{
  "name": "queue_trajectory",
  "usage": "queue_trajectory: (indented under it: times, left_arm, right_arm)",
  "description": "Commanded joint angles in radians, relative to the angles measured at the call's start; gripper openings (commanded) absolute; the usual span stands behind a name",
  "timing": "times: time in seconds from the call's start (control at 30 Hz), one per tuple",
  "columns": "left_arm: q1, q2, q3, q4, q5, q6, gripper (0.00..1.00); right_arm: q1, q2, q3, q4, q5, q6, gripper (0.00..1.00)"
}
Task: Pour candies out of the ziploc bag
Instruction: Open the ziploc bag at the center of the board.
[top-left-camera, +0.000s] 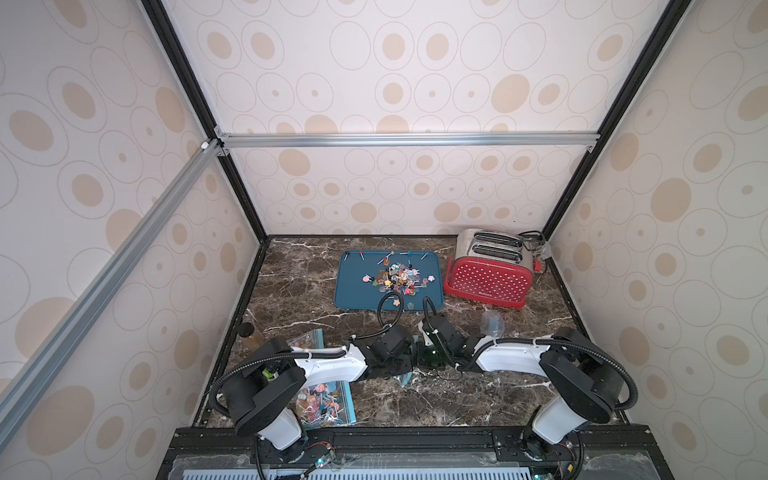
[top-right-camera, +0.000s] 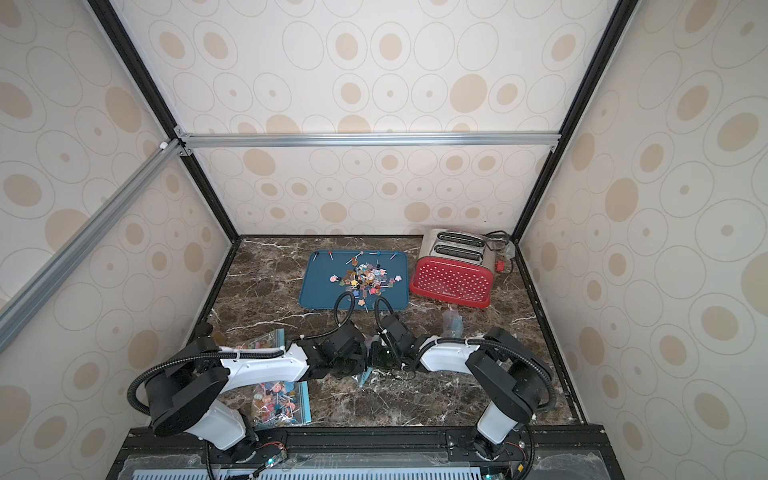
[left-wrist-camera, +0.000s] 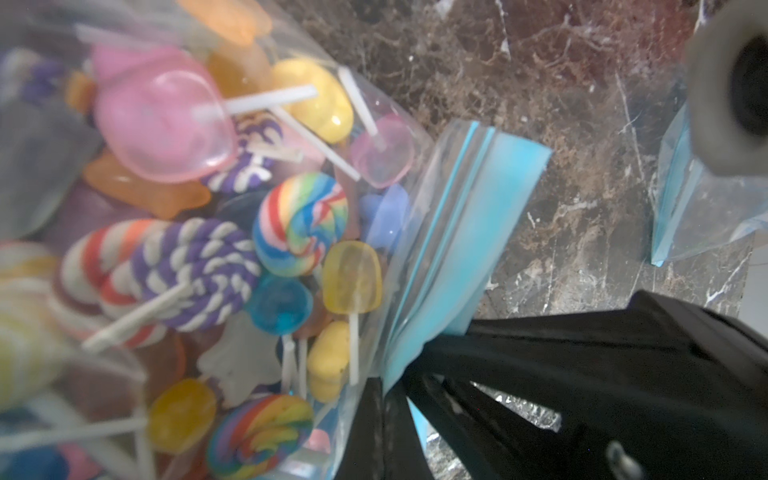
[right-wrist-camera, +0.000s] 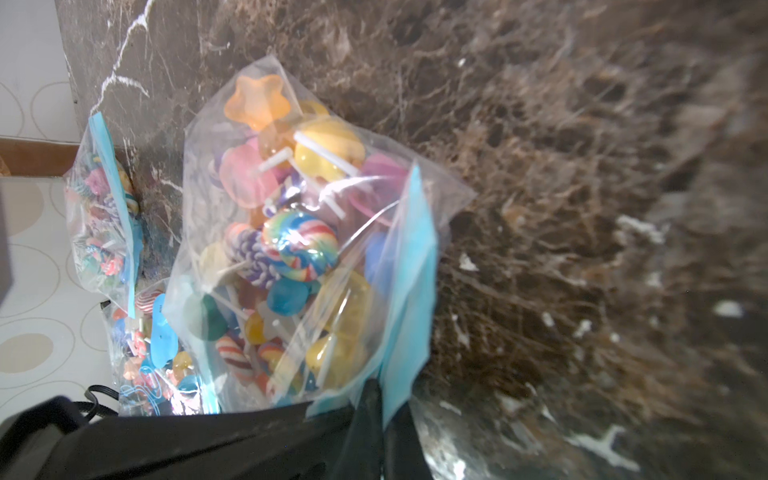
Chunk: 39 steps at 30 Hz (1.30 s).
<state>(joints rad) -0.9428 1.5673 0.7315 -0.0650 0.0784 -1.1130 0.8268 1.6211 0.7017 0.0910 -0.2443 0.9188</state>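
The ziploc bag (right-wrist-camera: 208, 199) of candies (right-wrist-camera: 300, 245) is held at mid-table, its blue seal (right-wrist-camera: 415, 257) pinched by the closed left gripper (left-wrist-camera: 384, 386) and right gripper (right-wrist-camera: 380, 390); a candy-strewn tray (top-left-camera: 353, 286) and toaster (top-left-camera: 488, 280) are set beyond, filled bags (top-left-camera: 332, 407) nearby.

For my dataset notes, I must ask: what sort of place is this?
Probably a robot test booth staged as a kitchen counter: marble-look tabletop, red toaster, patterned wall panels on aluminium rails.

Multicol. candies (top-left-camera: 399, 279), teal tray (top-left-camera: 353, 291), red toaster (top-left-camera: 486, 282) w/ wht dots.
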Motion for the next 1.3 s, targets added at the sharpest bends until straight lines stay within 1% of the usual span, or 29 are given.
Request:
queue_trajectory:
  times: [0.0,0.13,0.23,0.4,0.6,0.73,0.87,0.93,1.03,1.13,1.27]
  left_arm:
    - [0.007,0.008,0.016,0.001,-0.008,0.012,0.0]
    - [0.007,0.012,0.019,-0.005,-0.017,0.007,0.0]
    - [0.007,0.009,0.026,-0.039,-0.057,-0.009,0.0]
    - [0.007,-0.003,0.02,-0.079,-0.153,-0.091,0.0]
    - [-0.009,-0.009,-0.006,-0.048,-0.216,-0.186,0.0]
    - [-0.021,-0.014,-0.008,-0.029,-0.237,-0.206,0.0]
    - [-0.023,-0.022,0.005,-0.011,-0.221,-0.179,0.0]
    - [-0.024,-0.034,0.026,0.003,-0.197,-0.134,0.0]
    - [-0.024,-0.055,0.072,-0.014,-0.154,-0.064,0.0]
    - [-0.024,-0.083,0.103,-0.044,-0.114,-0.019,0.0]
    - [-0.024,-0.117,0.129,-0.114,-0.114,0.022,0.0]
  right_arm:
    - [-0.005,0.013,0.01,-0.002,-0.012,0.004,0.01]
    - [-0.006,0.006,0.016,-0.015,-0.005,0.003,0.0]
    - [-0.005,0.005,0.032,-0.071,0.014,0.0,0.0]
    - [-0.003,0.021,0.071,-0.209,0.068,-0.011,0.0]
    - [0.014,0.043,0.105,-0.333,0.127,-0.012,0.0]
    - [0.022,0.053,0.12,-0.37,0.142,-0.006,0.0]
    - [0.025,0.035,0.126,-0.371,0.15,-0.011,0.0]
    - [0.025,0.017,0.132,-0.383,0.159,-0.02,0.0]
    - [0.025,-0.025,0.135,-0.418,0.189,-0.033,0.0]
    - [0.023,-0.069,0.136,-0.466,0.235,-0.046,0.0]
    - [0.023,-0.11,0.126,-0.514,0.275,-0.048,0.0]
